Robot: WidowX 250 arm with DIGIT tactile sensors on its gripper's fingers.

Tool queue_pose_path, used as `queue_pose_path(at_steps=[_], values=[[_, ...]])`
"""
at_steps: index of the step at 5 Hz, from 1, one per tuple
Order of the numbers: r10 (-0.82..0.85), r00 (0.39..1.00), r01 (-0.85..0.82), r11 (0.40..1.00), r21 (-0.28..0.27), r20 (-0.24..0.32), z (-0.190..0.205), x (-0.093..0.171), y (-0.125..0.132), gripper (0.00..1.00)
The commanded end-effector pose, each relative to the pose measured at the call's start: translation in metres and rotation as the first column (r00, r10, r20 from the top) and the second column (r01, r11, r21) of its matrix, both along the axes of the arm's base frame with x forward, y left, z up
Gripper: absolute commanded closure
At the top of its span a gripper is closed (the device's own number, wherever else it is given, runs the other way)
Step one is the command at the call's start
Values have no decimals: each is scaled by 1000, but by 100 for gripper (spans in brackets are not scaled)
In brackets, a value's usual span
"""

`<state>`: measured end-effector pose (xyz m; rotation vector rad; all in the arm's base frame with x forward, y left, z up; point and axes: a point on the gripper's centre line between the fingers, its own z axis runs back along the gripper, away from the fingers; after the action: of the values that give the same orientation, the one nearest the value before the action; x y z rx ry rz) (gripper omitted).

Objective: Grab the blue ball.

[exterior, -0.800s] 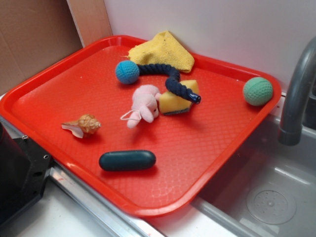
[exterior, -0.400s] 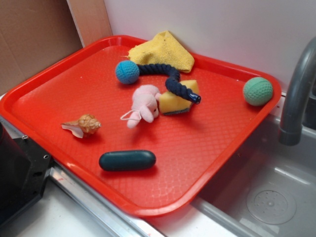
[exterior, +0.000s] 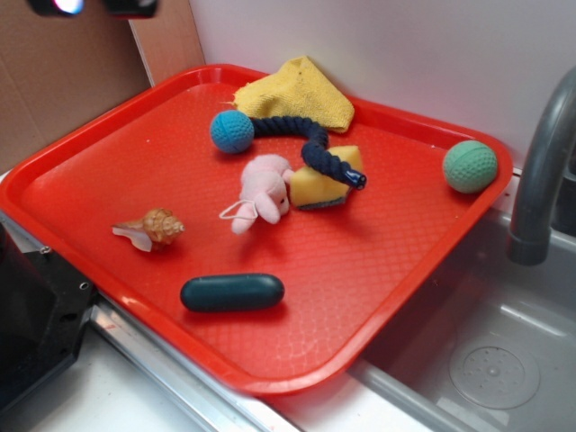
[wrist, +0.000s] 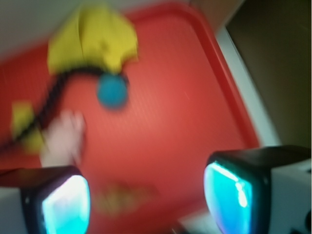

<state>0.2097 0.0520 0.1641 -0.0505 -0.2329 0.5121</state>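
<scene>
The blue ball [exterior: 232, 131] is a small teal knitted ball on the far part of the red tray [exterior: 108, 153], next to a dark navy rope [exterior: 306, 144] that curves right over a yellow sponge. In the blurred wrist view the blue ball [wrist: 112, 92] lies ahead of the gripper, well beyond its tips. My gripper [exterior: 94, 6] just shows at the top left edge of the exterior view, high above the tray. Seen from the wrist, the gripper [wrist: 146, 197] is open, with nothing between its glowing cyan pads [wrist: 66, 204].
On the tray lie a yellow cloth [exterior: 297, 90], a yellow sponge [exterior: 324, 184], a pink plush bunny [exterior: 259, 191], a seashell [exterior: 153, 228], a dark teal capsule [exterior: 232, 292] and a pale green ball [exterior: 469, 166]. A grey faucet [exterior: 540, 171] and sink [exterior: 486, 360] are on the right.
The gripper has come into the exterior view at the top left edge; before, it was out of view. The objects on the tray have not moved.
</scene>
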Motion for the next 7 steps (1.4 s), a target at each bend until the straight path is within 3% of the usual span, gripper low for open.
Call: queue_pose_path(at_steps=[1,2,3,4,5,6,7], values=[[143,986,-139,989,48,-82,-65,69,16,0],[84,986,-76,995,64,-145,-87,69,5,0],[12,978,1,998,64,-210,-108,52,-9,0],[1,963,16,998,64,-269,-129,49,-8,0],[-14,954,37,997,72,-300,-140,42,-15,0],[-16,959,44,995,92,-283,-137,46,-13,100],[-95,963,117,990,73,-253,-96,41,0,100]])
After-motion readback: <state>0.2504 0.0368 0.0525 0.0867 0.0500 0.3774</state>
